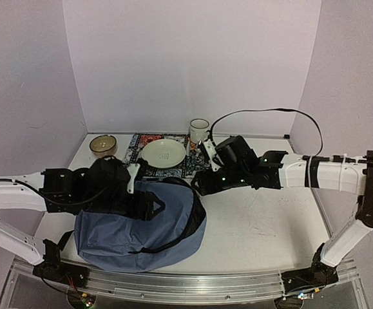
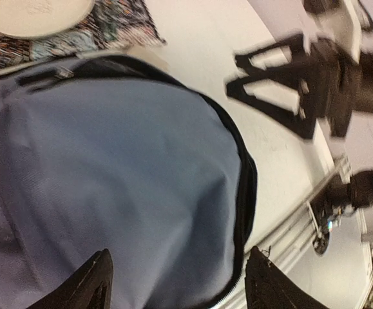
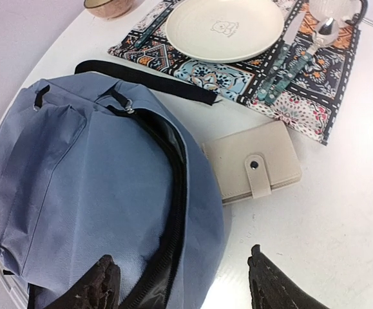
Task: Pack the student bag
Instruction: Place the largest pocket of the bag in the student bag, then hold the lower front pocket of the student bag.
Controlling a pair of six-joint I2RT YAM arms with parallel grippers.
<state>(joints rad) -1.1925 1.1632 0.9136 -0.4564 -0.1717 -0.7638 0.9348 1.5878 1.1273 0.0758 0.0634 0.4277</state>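
The right tool (image 3: 186,283) is open, its two fingers wide apart and holding nothing. It hovers where the edge of the student bag (image 3: 89,193) meets the bare desk (image 3: 328,232). Just ahead of it a cream snap-tab wallet (image 3: 254,168) lies flat on the desk, right against the bag's rim; whether the two touch I cannot tell. The wallet's long axis runs across the right wrist view, tilted slightly, roughly in line with the gap between the fingers. To pinch it across its short side, the wrist would probably have to turn. The right arm is clearly the nearer one.

The left tool (image 2: 186,286) is open too and empty, hanging above the bag's slate-blue panel.

The bag lies flat on the near-left part of the desk, partly under the left arm. Its curved black zipper line seems parted toward the wallet and shows dark lining; what is inside is hidden.

Farther off, a patterned placemat (image 3: 302,96) carries a white plate (image 3: 225,26) with no food on it and teal-handled cutlery (image 3: 279,71). A mug (image 1: 199,129) stands at the mat's far corner and a bowl (image 1: 102,145) beside its left edge; their contents cannot be told.
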